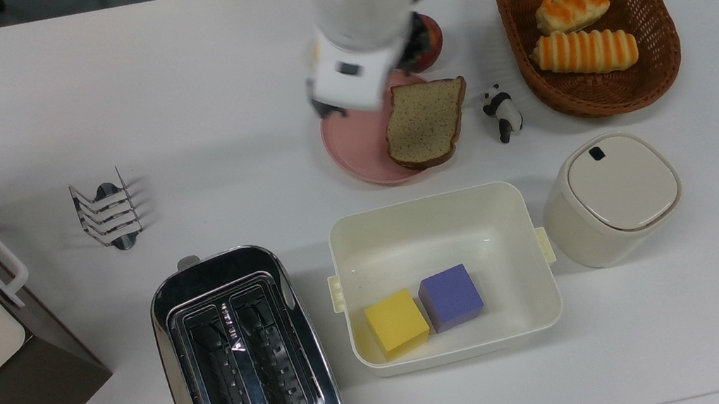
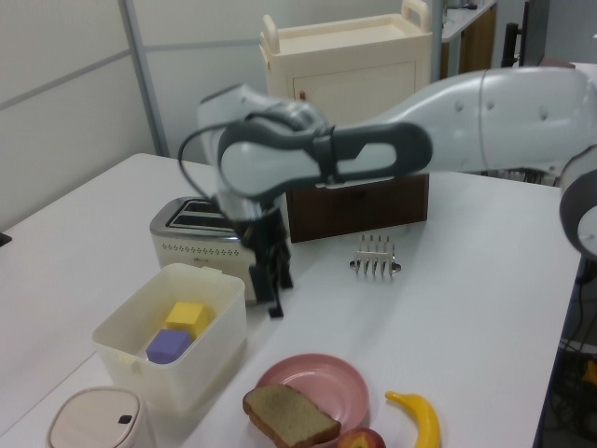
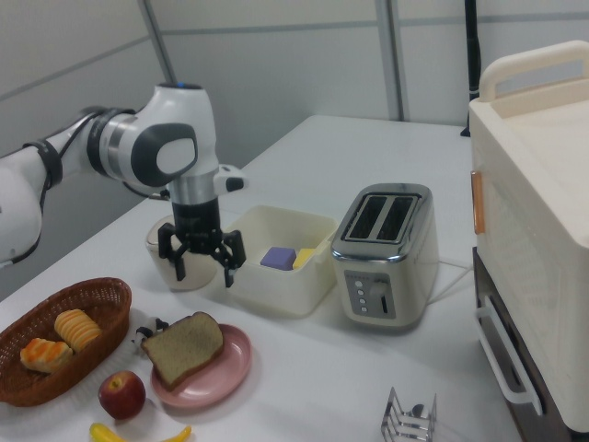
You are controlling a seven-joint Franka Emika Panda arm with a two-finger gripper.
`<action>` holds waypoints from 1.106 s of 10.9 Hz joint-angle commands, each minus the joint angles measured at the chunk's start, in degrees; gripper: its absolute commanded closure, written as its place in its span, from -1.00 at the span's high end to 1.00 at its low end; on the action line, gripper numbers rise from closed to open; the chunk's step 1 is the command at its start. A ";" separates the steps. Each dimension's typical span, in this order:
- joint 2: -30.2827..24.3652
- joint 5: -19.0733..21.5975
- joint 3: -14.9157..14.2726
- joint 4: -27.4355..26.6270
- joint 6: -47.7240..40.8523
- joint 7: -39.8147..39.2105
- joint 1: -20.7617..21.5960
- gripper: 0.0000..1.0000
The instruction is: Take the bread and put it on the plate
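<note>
Bread [image 1: 423,125]: lies flat on the pink plate [image 1: 354,142], centre of the top view, overhanging the rim toward the panda figurine [image 1: 501,111]. Gripper [image 3: 202,260]: raised above the plate at left centre of the right view, jaws spread apart, empty.

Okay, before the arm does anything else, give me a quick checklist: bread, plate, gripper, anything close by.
1. Bread released: ok, it lies flat with nothing gripping it.
2. Bread on the plate: ok, but it sits toward the top view's right and overhangs the rim there.
3. Gripper free: ok, open, empty and raised above the table.
4. Gripper clear of the bread: ok, a visible gap in the right view.
5. Panda figure undisturbed: ok, beside the plate and not touching the bread.
6. Bread stable on the rim: ok, it stays in place.
</note>
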 commanded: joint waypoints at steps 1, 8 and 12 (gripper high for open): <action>-5.06 -5.15 -4.14 -1.90 -0.02 6.69 -0.97 1.00; -12.36 -7.28 -12.67 -2.26 -5.03 14.52 -1.14 1.00; -13.07 -7.37 -13.12 -2.25 -4.68 16.81 -1.14 1.00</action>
